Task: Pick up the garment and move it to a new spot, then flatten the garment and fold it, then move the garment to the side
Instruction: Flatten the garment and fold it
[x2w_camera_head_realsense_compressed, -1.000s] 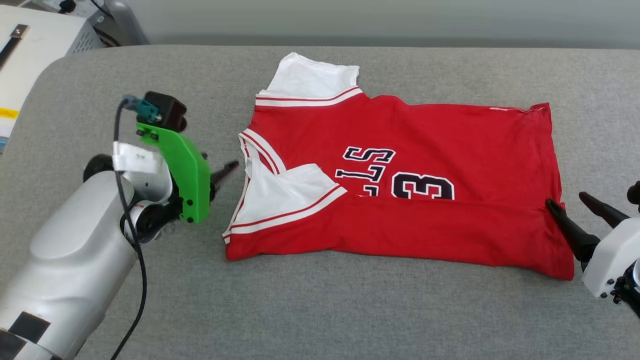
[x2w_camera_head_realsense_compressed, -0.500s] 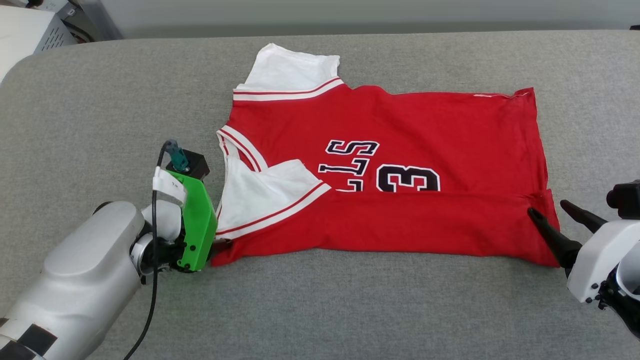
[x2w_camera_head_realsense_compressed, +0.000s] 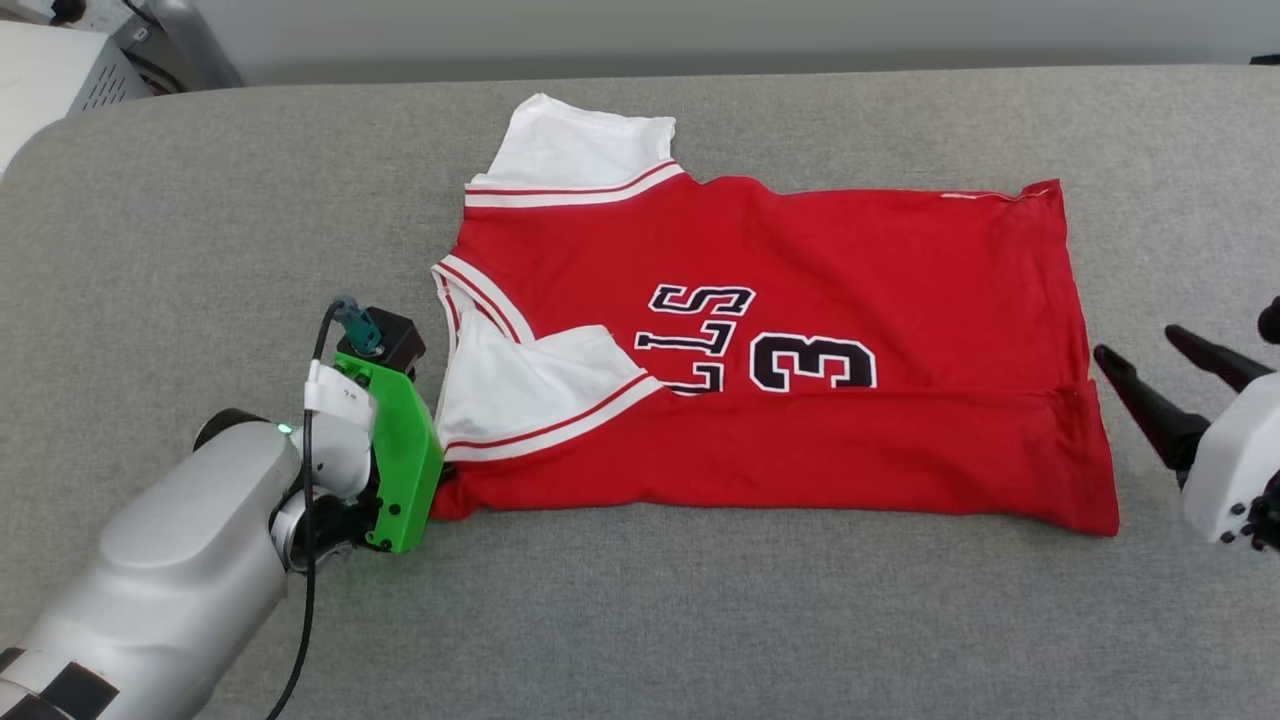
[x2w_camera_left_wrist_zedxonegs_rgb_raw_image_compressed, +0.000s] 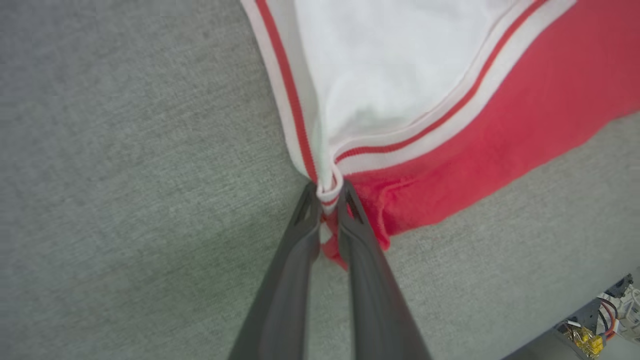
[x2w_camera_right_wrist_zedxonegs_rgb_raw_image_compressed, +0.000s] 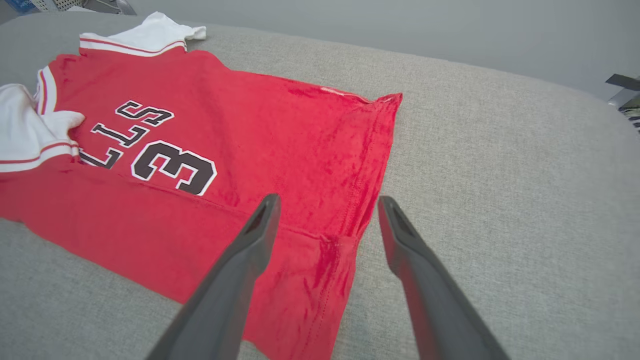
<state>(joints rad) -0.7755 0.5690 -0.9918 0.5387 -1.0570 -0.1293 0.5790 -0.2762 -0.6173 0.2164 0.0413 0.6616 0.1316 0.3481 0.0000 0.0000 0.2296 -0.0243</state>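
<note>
Nearest, at 8 o'clock in the head view, the left gripper (x2w_camera_left_wrist_zedxonegs_rgb_raw_image_compressed: 327, 192) is clenched on the garment (x2w_camera_head_realsense_compressed: 800, 300), with striped trim and red cloth bunched between its fingers. Farther out at 3 o'clock, the right gripper (x2w_camera_head_realsense_compressed: 1136, 342) stands released, fingers spread, just beside the hem. The garment lies mid-way across the grey cushion (x2w_camera_head_realsense_compressed: 700, 600) with its near long edge folded over and one white sleeve (x2w_camera_head_realsense_compressed: 585, 150) reaching toward 12 o'clock.

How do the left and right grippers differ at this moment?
The left gripper is shut; the right gripper is open. The left pinches the garment at its corner by the folded sleeve; the right holds nothing. The left is at the collar end, the right just off the hem end. Both have long dark fingers pointing toward the garment.
</note>
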